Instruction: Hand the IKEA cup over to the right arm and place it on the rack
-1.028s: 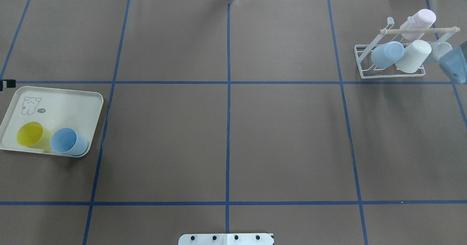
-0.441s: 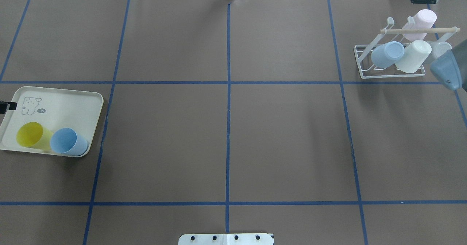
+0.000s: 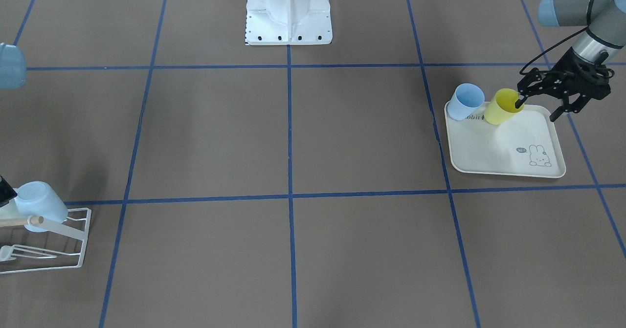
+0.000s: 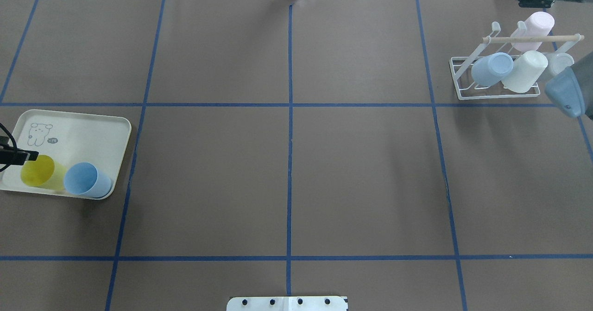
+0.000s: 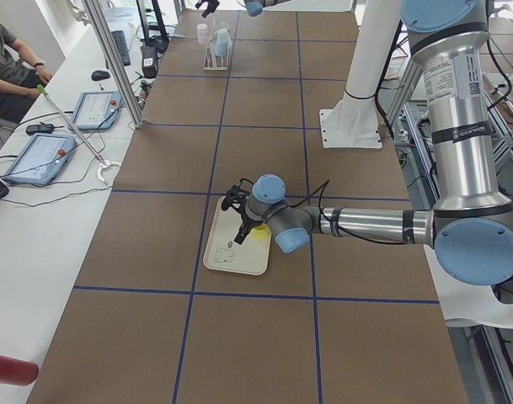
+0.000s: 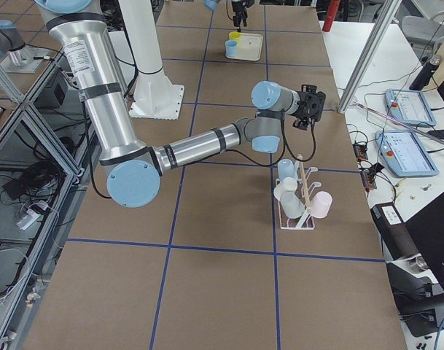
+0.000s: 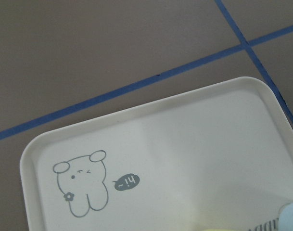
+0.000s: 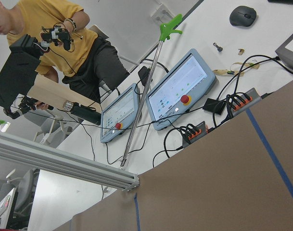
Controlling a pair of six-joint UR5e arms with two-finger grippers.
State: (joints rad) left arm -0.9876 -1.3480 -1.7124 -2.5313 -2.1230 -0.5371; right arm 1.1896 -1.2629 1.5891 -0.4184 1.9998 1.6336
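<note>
I'm watching the left hand hanging over the tray at the bench's left end, its fingers spread wide apart and holding nothing. One fingertip is sitting right at the rim of the yellow cup (whether it is touching, I cannot tell), while the other is hanging over bare tray. The yellow cup is standing mouth up midway along the tray's edge nearest the robot, with the blue cup just beside it. The left wrist view is giving me the tray's bear print, two blue tape lines and just the edges of the cups.

The rack is standing well apart from all this, at the bench's far right corner, carrying a pink cup and a white cup, among others, under its dowel. The right hand is hanging near the rack without touching it; its fingers are wide apart. Its wrist camera is pointing off the bench at the operators' desk, where a person is sitting by two screens.
</note>
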